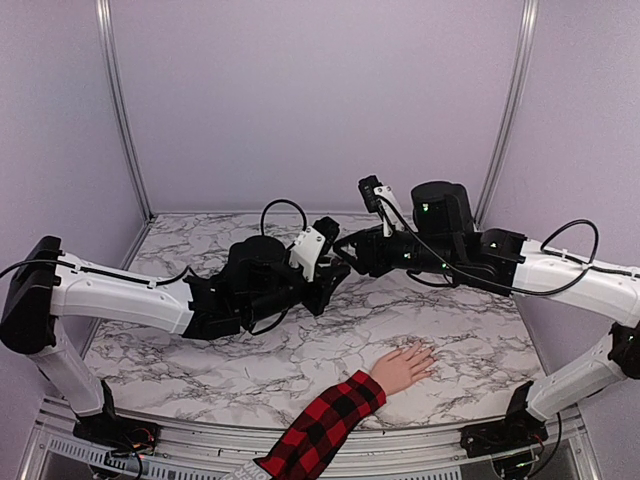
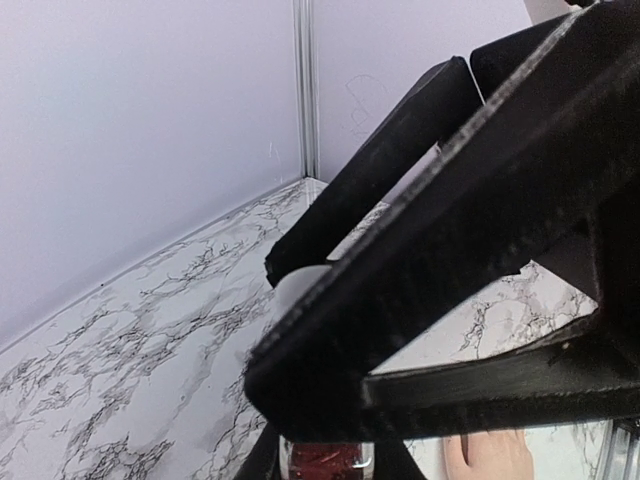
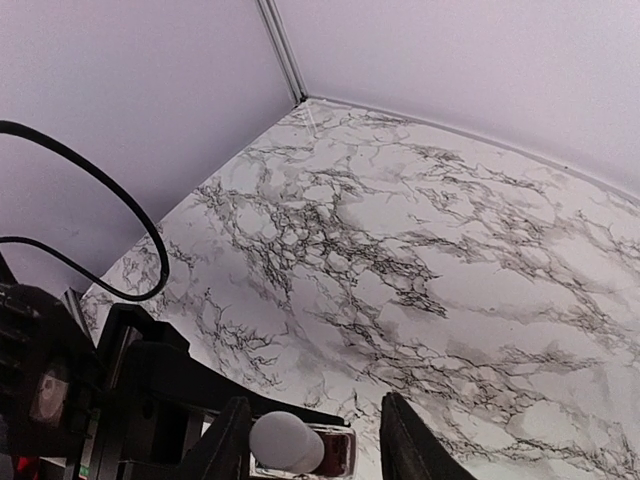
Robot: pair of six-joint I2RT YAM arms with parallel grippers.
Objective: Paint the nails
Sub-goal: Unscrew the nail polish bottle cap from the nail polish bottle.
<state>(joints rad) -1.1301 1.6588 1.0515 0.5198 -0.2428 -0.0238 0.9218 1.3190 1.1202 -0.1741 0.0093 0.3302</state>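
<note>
Marble-patterned bench [image 1: 200,350]: above its middle the left gripper [image 1: 332,280] is clamped on a small dark-red polish bottle [image 3: 337,452]. The right gripper [image 3: 315,425] stands part-open astride the white cap [image 3: 283,442], with a gap showing. The nails [image 1: 427,352], too small to make out, tip a pale hand [image 1: 400,370] lying flat by the near edge, right of centre.

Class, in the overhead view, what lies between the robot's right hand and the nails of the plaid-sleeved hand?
Nothing but bare marble tabletop between the right hand and the nails; the top external view shows that stretch.
</note>
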